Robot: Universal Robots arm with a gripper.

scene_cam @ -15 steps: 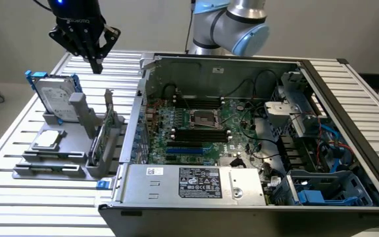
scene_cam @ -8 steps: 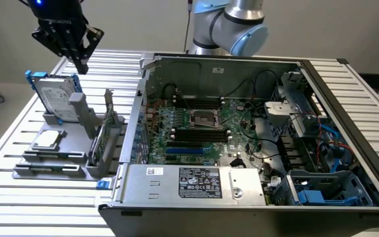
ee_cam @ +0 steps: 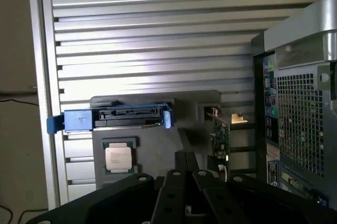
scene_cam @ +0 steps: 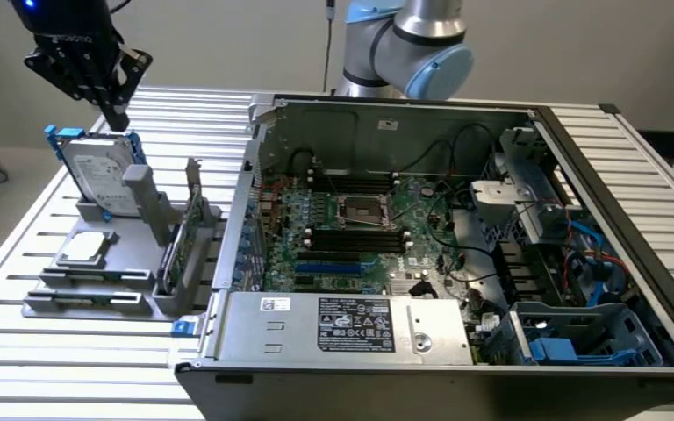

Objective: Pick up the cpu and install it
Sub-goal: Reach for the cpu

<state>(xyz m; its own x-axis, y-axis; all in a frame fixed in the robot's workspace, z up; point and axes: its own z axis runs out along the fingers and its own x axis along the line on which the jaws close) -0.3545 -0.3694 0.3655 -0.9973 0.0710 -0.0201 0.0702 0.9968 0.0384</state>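
The cpu (scene_cam: 85,248) is a small silver square chip lying flat on the grey fixture (scene_cam: 91,294) at the exterior view's left; in the wrist view the cpu (ee_cam: 118,158) sits in a grey recess. My gripper (scene_cam: 117,118) hangs high above the fixture, over the top of the upright hard drive (scene_cam: 97,171), well clear of the cpu. Its dark fingers (ee_cam: 179,163) are pressed together, shut with nothing between them. The metal-framed socket (scene_cam: 361,210) lies in the middle of the motherboard inside the open computer case (scene_cam: 232,329).
The hard drive with its blue bracket (ee_cam: 126,116) stands on edge behind the cpu. An expansion card (scene_cam: 185,237) stands upright in the fixture next to the case. The case's perforated rear wall (ee_cam: 300,113) rises close by. A slatted metal table (scene_cam: 45,360) carries everything.
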